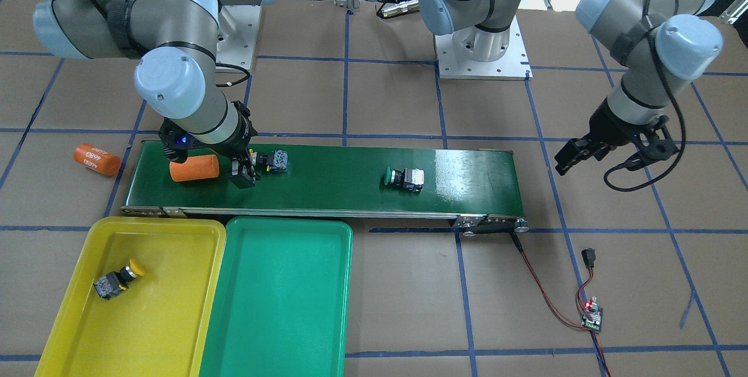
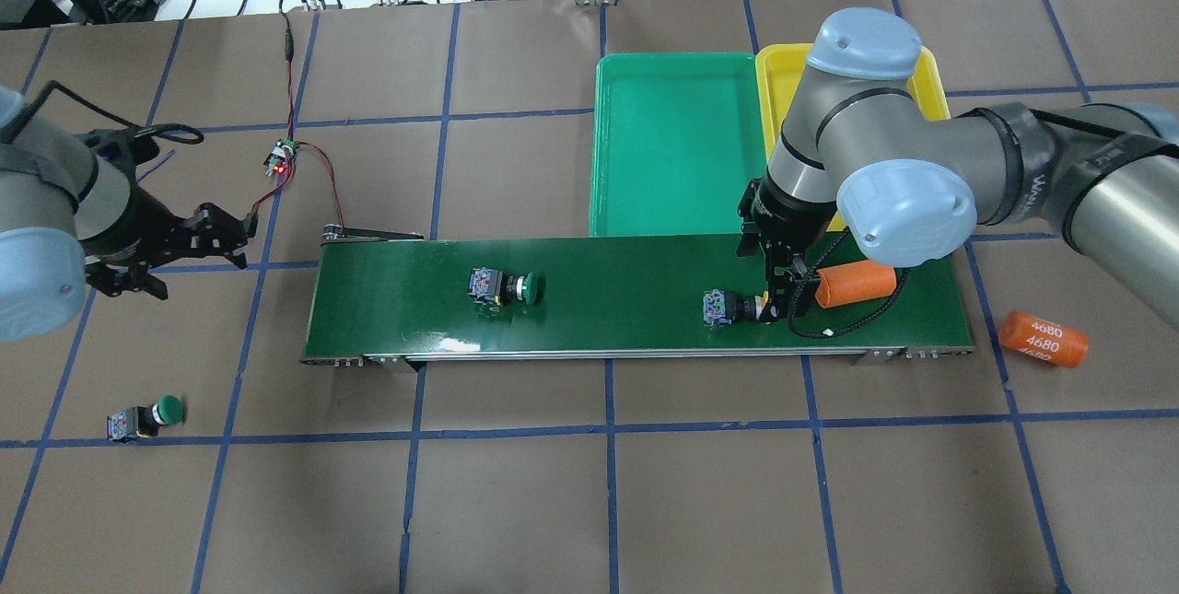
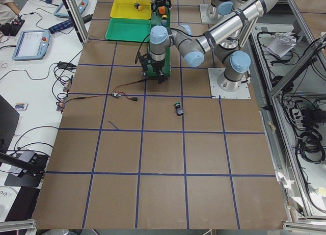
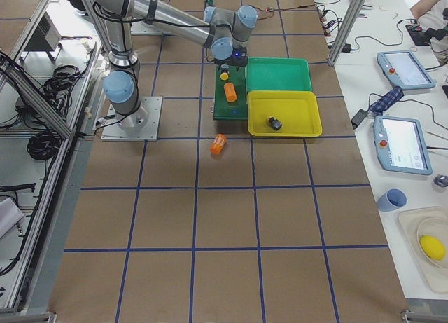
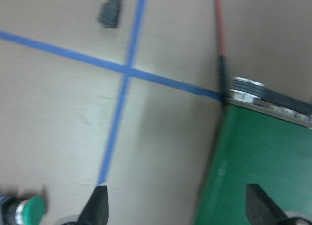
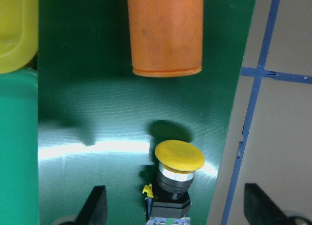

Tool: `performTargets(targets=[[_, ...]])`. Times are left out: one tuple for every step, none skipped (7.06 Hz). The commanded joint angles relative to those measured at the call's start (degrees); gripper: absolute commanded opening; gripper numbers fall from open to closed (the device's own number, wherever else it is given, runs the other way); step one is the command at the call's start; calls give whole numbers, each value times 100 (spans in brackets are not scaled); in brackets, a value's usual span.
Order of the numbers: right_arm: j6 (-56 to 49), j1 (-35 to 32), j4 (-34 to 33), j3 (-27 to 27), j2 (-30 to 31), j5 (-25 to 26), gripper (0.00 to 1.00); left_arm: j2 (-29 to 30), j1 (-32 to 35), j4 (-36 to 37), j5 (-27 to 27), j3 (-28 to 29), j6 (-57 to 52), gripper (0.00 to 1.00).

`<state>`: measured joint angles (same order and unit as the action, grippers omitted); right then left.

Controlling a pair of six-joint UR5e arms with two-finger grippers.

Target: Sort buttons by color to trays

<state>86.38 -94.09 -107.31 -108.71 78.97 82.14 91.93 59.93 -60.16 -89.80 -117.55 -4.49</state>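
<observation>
Yellow-capped push-button [image 1: 118, 279] on a black blocky body lies on its side inside the shallow yellow plastic tray [image 1: 169, 330], well away from the walls. The shallow green plastic tray [image 1: 280, 307] sits edge to edge beside the yellow one. Both trays lie just beside the long dark-green conveyor belt [image 1: 350, 193], on the side away from the robot. On the belt rest a second yellow-capped button [image 6: 179, 159], a green-capped button [image 1: 404, 178] well apart from it near the middle, and a plain orange cylinder [image 1: 194, 168]. The right gripper [image 6: 176, 208] is low over the belt with its fingers spread wide; the second yellow-capped button lies below them and touches neither, its cap pointing at the plain orange cylinder. An orange cylinder marked "4680" [image 1: 96, 159] lies on the brown table [image 1: 409, 307] past the belt's end. Another green-capped button [image 2: 145, 417] lies on the table on the robot's left. The left gripper [image 5: 178, 205] hovers at the belt's other end, fingers spread.
</observation>
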Motion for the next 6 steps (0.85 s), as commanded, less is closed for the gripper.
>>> performTargets(targets=[[11, -75, -158, -10, -101, 4, 100, 115, -1242, 13, -46, -293, -541, 100], [11, -75, -167, -79, -162, 4, 100, 176, -1534, 74, 32, -434, -953, 100], [2, -75, -255, -202, -171, 56, 100, 307, -1563, 432, 42, -627, -1349, 100], [-16, -75, -290, -316, -163, 91, 100, 448, -1563, 731, 24, -776, -1788, 100], [-16, -75, -308, -343, -171, 92, 100, 588, -1563, 839, -2, -900, -2828, 100], [-33, -75, -343, -344, -171, 127, 72, 729, -1572, 1075, -28, -1023, -2856, 100]])
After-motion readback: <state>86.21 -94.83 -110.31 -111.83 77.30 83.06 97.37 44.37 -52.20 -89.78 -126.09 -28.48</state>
